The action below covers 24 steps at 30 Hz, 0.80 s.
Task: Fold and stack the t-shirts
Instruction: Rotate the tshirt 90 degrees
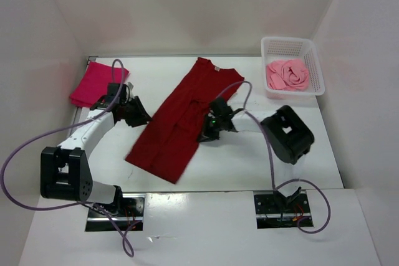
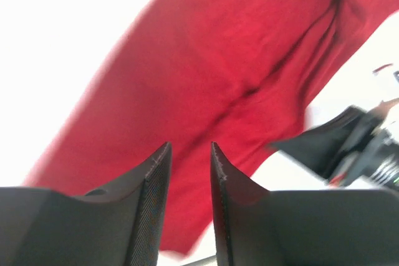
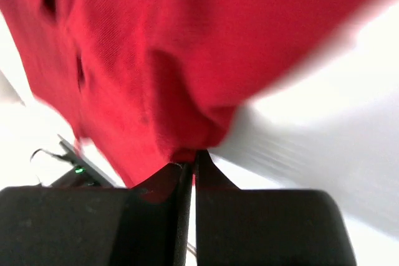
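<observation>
Right gripper (image 3: 190, 159) is pinching the right edge of the dark crimson cloth t-shirt (image 1: 181, 116). Left gripper (image 2: 190, 154) is hovering half-open at its left edge, holding nothing. That shirt is lying diagonally across the tabletop (image 1: 249, 160). A folded bright magenta t-shirt (image 1: 93, 82) is occupying the far-left corner, and a light pink t-shirt (image 1: 288, 74) is lying crumpled in the far-right white mesh basket (image 1: 293, 43).

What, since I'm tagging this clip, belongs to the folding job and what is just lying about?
Job: dark red t-shirt, magenta t-shirt, pink t-shirt, right tool pinching the dark red one.
Lying about: white basket holding the pink t-shirt.
</observation>
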{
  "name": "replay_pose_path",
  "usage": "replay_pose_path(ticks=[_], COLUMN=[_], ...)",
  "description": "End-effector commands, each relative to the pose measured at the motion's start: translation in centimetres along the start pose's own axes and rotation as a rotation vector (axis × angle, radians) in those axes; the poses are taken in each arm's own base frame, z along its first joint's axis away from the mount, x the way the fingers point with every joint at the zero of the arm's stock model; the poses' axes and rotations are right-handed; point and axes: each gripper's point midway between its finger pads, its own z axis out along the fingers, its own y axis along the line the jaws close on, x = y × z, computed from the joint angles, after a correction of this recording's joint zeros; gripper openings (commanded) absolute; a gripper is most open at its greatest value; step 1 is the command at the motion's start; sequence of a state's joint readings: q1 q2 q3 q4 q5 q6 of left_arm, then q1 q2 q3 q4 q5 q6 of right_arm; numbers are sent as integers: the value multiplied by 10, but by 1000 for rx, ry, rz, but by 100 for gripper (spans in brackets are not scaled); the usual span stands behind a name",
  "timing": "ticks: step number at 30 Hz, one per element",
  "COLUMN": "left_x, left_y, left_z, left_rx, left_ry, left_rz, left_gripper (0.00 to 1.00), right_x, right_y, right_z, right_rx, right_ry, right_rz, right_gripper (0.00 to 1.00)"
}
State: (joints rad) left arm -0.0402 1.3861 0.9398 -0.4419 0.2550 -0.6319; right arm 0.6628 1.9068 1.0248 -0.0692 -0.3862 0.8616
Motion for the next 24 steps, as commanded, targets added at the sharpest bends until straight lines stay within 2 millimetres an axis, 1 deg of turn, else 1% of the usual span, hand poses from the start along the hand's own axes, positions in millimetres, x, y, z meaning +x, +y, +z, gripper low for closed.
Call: replay_pose_path(ticks=[1,2,3,4,5,6,7,8,9,10,11,12,13,14,15,16,17,18,19,20,21,22,23,24], left_x=[23,39,47,55,63,76,81,94,99,106,111,120,129,137,143,158,166,172,178,188,191,197,203,206], left_y=[-17,-27,-31,-36,-39,-44,-42,-37,-34,-30,-25,-20,-19,-20,-18,-14,-11,-10,-14,-10,-12,-9,-7,-7], left_z=[12,18,20,20,23,24,24,24,25,24,23,23,20,19,18,15,13,12,10,12,10,10,9,10], left_rx=[33,51,54,57,56,61,67,57,57,51,36,39,53,63,70,66,52,57,70,56,67,50,45,36], left_ry=[69,119,139,160,182,221,241,277,292,316,335,363,399,425,446,490,513,531,549,585,597,623,637,649], left_rz=[52,74,91,101,116,123,119,119,115,108,101,105,102,105,98,118,118,122,140,136,141,140,148,143], left_gripper=[40,42,42,44,45,46,47,49,52,54,56,58,62,64,64,64,64,64,64,64,62,60,56,54], right_x=[-23,-25,-26,-28,-26,-26,-23,-21,-12,-9,-10,-5,5,11,27,30,36,49,54,69,76,83,97,106], right_y=[-69,-76,-83,-95,-95,-94,-90,-88,-93,-90,-83,-83,-85,-84,-90,-92,-91,-92,-95,-99,-100,-101,-104,-100], right_z=[-62,-72,-80,-92,-96,-99,-103,-106,-108,-111,-119,-122,-129,-131,-130,-133,-134,-139,-140,-140,-140,-139,-135,-135], right_rx=[151,157,159,180,174,173,158,152,154,143,117,112,110,107,113,114,106,98,107,100,97,89,92,80], right_ry=[-56,-53,-53,-54,-46,-47,-52,-62,-60,-75,-111,-117,-140,-148,-132,-151,-162,-171,-185,-175,-171,-155,-125,-108], right_rz=[-4,-6,-11,-15,-15,-16,-22,-6,18,56,60,83,138,157,191,224,278,293,315,353,370,382,419,404], right_gripper=[2,2,5,10,27,40,52,63,64,64,64,64,64,64,64,64,64,64,64,64,64,64,64,64])
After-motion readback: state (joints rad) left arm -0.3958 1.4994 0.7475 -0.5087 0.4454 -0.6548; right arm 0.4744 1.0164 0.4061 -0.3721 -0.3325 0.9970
